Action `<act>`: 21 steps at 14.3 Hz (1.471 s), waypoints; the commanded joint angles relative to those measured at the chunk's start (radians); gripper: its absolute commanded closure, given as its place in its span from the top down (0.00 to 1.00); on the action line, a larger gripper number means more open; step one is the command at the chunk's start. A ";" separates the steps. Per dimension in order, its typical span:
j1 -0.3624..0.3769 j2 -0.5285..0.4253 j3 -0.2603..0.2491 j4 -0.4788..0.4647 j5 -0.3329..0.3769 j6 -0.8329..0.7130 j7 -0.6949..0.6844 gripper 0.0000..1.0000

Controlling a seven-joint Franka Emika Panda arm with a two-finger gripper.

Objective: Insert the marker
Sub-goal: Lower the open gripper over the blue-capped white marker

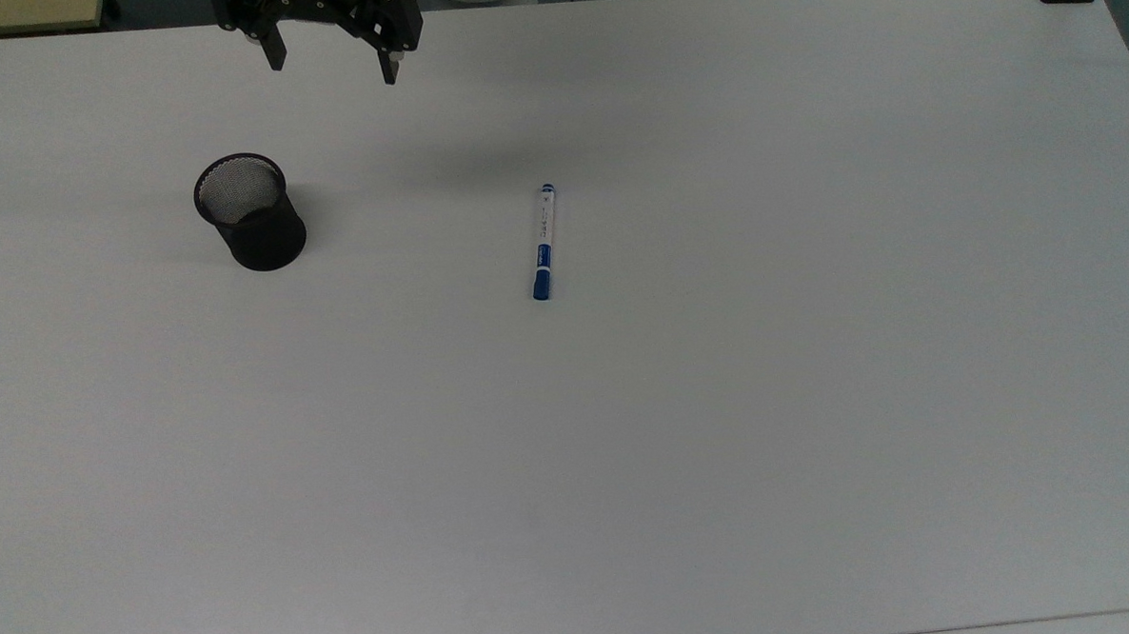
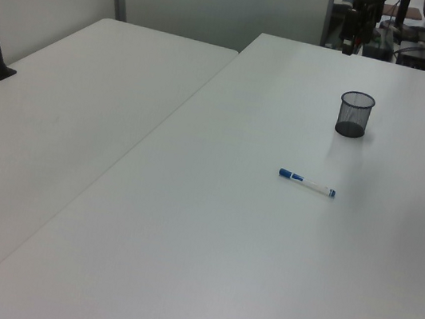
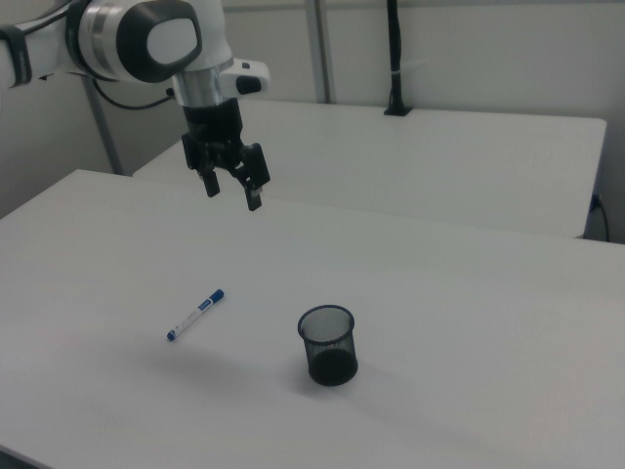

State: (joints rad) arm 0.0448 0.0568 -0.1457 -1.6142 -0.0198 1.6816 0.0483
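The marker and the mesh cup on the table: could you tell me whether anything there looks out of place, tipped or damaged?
Nothing stands out. The marker lies flat on the table, capped and apart from the black mesh cup, which stands upright. The end effector hangs open above the table.

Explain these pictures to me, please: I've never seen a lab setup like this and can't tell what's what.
The white machine is a robot arm; the black claw at its end is its gripper, hanging above the white table with its jaws open and holding nothing. Three fixed cameras watch one moment: the top view looks down, the left view and the right view look from the sides. On the table lie two things, well apart: a marker with a white barrel and blue cap, lying flat, and an upright black mesh cup. The marker is to go into the cup; nothing has been picked up yet.
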 commanded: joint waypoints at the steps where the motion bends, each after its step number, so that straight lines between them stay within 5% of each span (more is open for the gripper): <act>1: 0.009 -0.003 0.000 -0.003 -0.020 -0.019 -0.013 1.00; 15: 0.015 0.061 0.003 -0.033 0.017 -0.019 -0.087 1.00; 17: 0.052 0.102 0.003 -0.038 0.069 0.071 -0.044 0.98; 21: 0.127 0.176 0.000 -0.125 0.060 0.227 0.023 0.98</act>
State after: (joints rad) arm 0.1289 0.2154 -0.1390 -1.6601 0.0349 1.7845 0.0150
